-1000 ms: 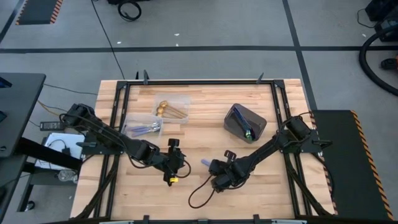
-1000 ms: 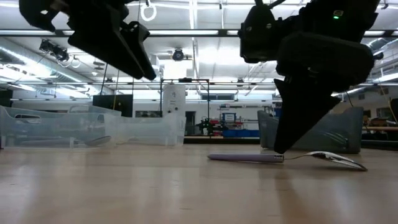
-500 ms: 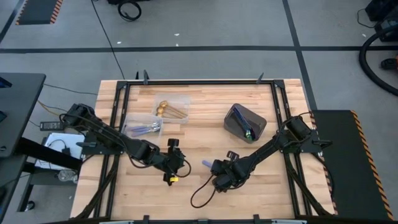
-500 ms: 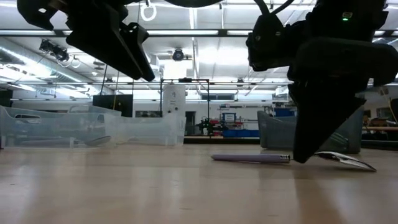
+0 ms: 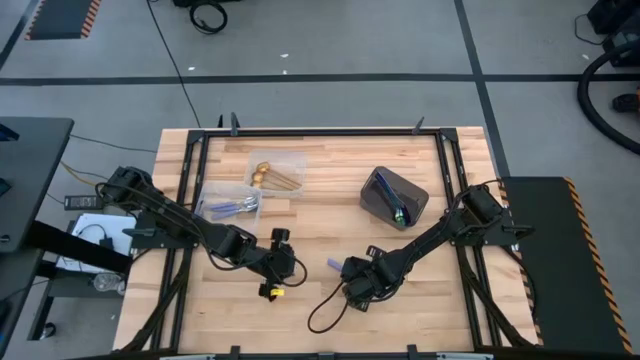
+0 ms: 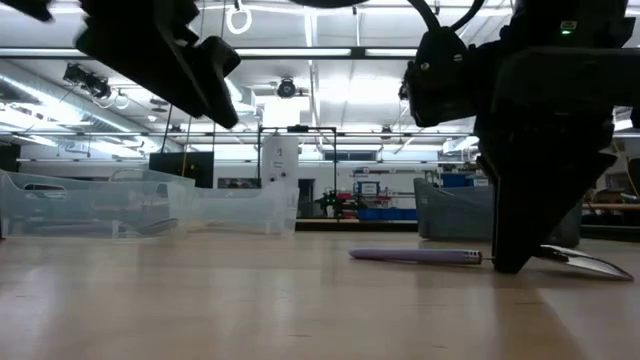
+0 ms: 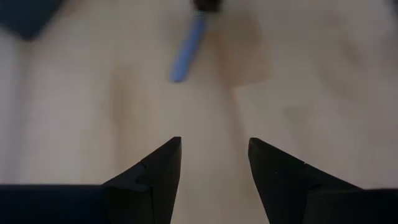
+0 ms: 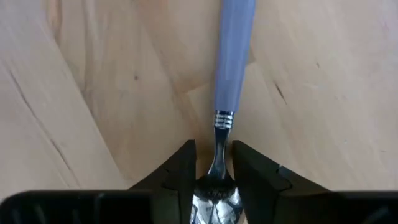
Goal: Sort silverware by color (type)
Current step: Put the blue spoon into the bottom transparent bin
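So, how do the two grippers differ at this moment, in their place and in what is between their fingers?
The right gripper is down at the table, its fingers on either side of the neck of a spoon with a purple handle. They stand narrowly apart. The left gripper hangs above the wood, its fingers wide apart, with only bare table between them. The spoon lies ahead of it, out of its reach. Both are dark two-finger grippers near the table's middle.

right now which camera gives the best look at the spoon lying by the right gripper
The right wrist view: the spoon fills it, lilac handle, ringed collar and silver neck between the right gripper's fingers. The low view shows it side-on, flat on the table. The high view shows only its handle tip; the left wrist view a blurred handle.
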Tool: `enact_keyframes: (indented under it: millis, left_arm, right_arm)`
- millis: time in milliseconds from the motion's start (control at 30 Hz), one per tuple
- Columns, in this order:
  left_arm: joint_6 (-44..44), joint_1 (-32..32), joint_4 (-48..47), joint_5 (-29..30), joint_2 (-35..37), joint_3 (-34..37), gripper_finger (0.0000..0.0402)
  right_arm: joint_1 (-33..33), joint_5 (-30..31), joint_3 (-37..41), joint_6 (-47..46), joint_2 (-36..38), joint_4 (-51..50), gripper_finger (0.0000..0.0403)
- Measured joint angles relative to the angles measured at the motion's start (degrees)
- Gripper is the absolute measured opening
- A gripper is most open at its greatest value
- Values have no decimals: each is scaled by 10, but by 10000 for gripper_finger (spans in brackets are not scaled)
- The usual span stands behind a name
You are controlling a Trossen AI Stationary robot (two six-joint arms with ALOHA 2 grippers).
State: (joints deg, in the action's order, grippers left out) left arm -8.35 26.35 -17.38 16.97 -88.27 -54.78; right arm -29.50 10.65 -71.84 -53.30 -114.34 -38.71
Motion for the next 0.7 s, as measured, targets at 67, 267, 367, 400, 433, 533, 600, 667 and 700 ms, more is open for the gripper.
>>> enact_keyframes:
  millis: [67,267,367,400,433,533,600,667,700]
  left_arm:
    - [0,3,10,-32,0,0,194]
    - [0,15,18,-43,0,0,194]
    - [0,15,18,-43,0,0,194]
    - [0,15,18,-43,0,0,194]
    - [0,15,18,-44,0,0,194]
    - [1,15,18,-58,0,0,194]
    - [1,15,18,-63,0,0,194]
    - [1,15,18,-64,0,0,194]
    - [1,15,18,-64,0,0,194]
  right_arm:
    - [0,1,2,0,0,8,104]
    - [-1,16,2,3,-2,16,39]
    - [-1,18,3,3,-2,17,14]
    - [-2,19,3,3,-2,17,14]
    - [-2,21,3,3,-2,17,14]
    - [-3,24,1,3,-1,16,17]
    - [-5,32,-6,7,0,5,15]
    - [-6,43,-11,14,2,-5,14]
    - [-6,49,-11,19,5,-10,14]
